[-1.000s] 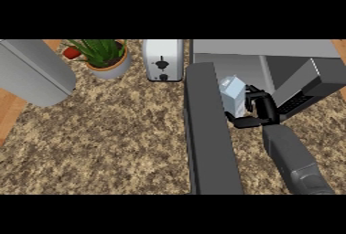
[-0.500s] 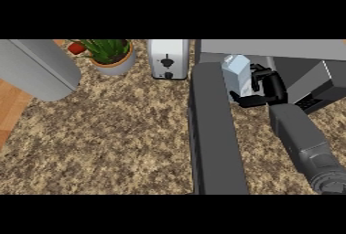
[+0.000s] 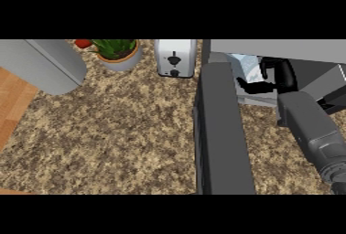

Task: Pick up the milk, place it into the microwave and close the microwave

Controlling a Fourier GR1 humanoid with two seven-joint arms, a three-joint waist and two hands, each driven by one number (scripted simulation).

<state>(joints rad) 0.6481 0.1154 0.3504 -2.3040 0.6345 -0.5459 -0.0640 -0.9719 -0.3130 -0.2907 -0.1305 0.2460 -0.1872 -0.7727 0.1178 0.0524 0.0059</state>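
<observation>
Our right hand [image 3: 276,78] has its black fingers curled round the milk [image 3: 243,64], a pale carton held at the mouth of the microwave [image 3: 283,48], far right. The left hand shows nowhere in the view.

Going from the left: a grey rounded object [image 3: 47,64] lies at the far left corner, beside a strip of wooden floor [image 3: 15,103]. Next come a small red thing [image 3: 83,43] and a potted plant [image 3: 116,52], then a toaster [image 3: 175,57] with a dark knob on its face. The speckled table [image 3: 115,137] spreads bare in front of them. Right of the toaster the microwave door [image 3: 219,132] stands open, seen edge-on as a long dark slab running near to far. Behind it is the carton, with the hand just right of it and the grey forearm [image 3: 312,130] leading back to the near right.

We judge the placing step to be under way: the carton looks to be at or just inside the opening, though we cannot tell whether it rests on the oven floor. The next move calls for setting it down, loosening the fingers, drawing the arm clear of the door's path, then swinging the door shut.

We can read no brand, label or writing.
</observation>
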